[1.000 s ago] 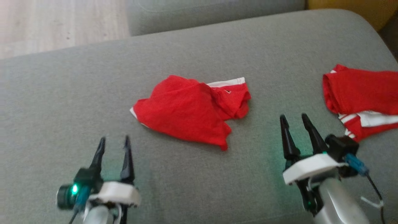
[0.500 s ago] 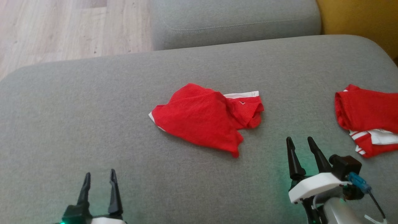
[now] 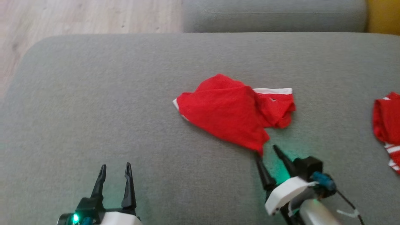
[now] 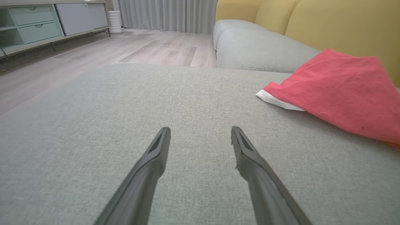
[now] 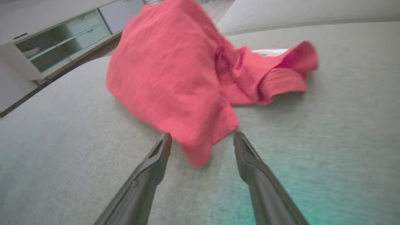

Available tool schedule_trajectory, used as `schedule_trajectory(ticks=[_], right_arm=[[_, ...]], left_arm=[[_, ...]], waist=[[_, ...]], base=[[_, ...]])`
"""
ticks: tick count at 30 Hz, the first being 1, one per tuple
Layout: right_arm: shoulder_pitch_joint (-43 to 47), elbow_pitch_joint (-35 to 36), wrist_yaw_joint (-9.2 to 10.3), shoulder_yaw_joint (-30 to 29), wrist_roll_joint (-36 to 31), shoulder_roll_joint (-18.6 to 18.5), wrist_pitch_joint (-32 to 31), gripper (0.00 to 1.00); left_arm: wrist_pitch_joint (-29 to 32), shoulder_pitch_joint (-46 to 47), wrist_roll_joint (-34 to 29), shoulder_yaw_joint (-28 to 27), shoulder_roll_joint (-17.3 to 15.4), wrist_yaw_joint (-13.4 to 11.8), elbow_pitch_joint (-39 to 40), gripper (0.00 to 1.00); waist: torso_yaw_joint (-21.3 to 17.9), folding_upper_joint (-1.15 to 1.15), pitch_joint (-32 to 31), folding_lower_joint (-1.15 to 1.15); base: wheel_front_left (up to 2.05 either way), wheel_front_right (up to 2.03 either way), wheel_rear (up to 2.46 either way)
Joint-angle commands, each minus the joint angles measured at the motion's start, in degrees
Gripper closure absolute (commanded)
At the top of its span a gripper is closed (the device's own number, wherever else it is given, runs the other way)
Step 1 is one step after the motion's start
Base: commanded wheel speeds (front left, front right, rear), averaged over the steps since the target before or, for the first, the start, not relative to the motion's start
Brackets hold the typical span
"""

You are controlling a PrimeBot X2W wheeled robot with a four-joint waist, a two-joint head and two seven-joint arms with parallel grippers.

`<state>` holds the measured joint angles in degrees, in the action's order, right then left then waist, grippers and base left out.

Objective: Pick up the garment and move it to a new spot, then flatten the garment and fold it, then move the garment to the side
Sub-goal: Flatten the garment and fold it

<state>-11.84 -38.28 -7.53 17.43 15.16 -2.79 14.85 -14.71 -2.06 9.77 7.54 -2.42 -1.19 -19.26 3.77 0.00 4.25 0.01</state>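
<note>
A grey cushion (image 3: 93, 93) carries a crumpled red garment (image 3: 231, 115) and a second red piece (image 3: 387, 122).

Soft, even daylight — shadows faint. A green glow pools on the cushion (image 3: 93, 109); the right wrist view is motion-blurred, edges stretched.

The grey sofa cushion (image 3: 93, 109) lies bare across its whole left half, so the left claw (image 3: 115, 165), jaws apart, has open fabric ahead and on both sides. The crumpled red garment (image 3: 231, 115) sits right of centre; its near corner lies between the spread fingers of the right claw (image 3: 266, 150). A bare strip runs between it and a second red garment (image 3: 386, 125) at the right edge. Another grey cushion (image 3: 272, 18) bounds the far side.
</note>
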Motion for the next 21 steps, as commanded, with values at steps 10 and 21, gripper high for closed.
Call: schedule_trajectory(ticks=[10, 21], right_arm=[[-3.97, -2.05, 0.04, 1.65, -3.43, -0.09, 0.15, 1.0], [-11.26, 19.18, 0.04, 14.44, 4.7, -0.09, 0.15, 1.0]], left_arm=[[-0.29, 3.11, 0.83, -0.38, -0.46, -0.25, 1.42, 0.0], [-0.29, 2.76, 1.45, 0.71, -0.46, 0.23, 0.83, 0.0]], waist=[[3.81, 0.0, 2.16, -0.01], [5.11, 0.0, -1.22, -0.01]], base=[[0.0, 0.0, 0.0], [0.0, 0.0, 0.0]])
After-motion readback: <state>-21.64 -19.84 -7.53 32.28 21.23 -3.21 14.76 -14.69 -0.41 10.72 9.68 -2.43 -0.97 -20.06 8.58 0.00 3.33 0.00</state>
